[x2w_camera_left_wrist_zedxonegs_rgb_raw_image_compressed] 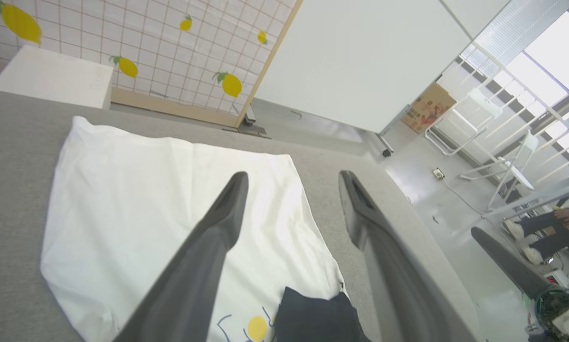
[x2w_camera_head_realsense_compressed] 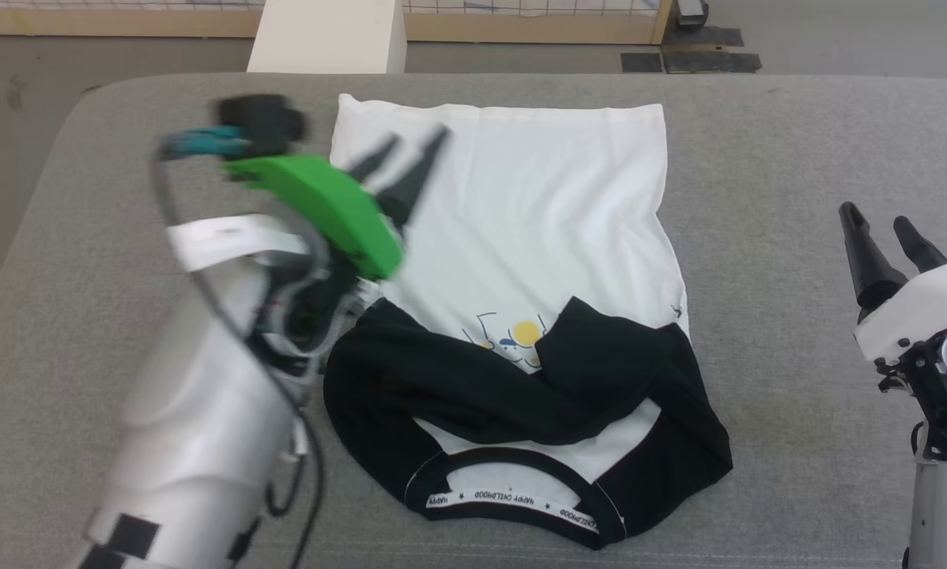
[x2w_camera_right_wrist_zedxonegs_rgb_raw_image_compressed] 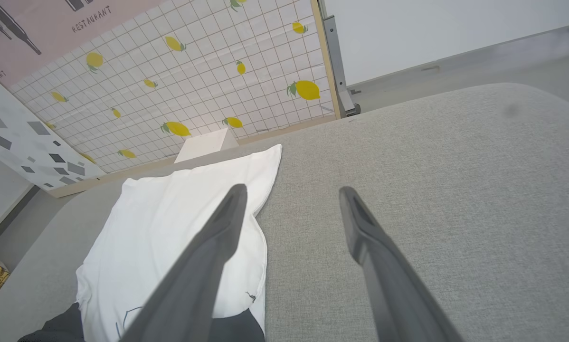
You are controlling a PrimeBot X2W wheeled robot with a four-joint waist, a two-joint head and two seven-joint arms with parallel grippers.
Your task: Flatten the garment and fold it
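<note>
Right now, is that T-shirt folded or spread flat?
Partly folded: the garment has both black sleeves turned in over its chest; its white body lies spread flat.

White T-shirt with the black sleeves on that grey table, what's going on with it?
A two-armed robot is folding the white cotton T-shirt with black sleeves, spread on the grey padded table, collar nearest the robot. Both sleeves lie across the chest. The left pincer hangs open above the shirt's left side, empty; the right pincer is open off to the right, over bare table.

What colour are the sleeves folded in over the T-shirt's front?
Black: the folded sleeves contrast with the white cotton T-shirt body. Head view shows it best.
</note>
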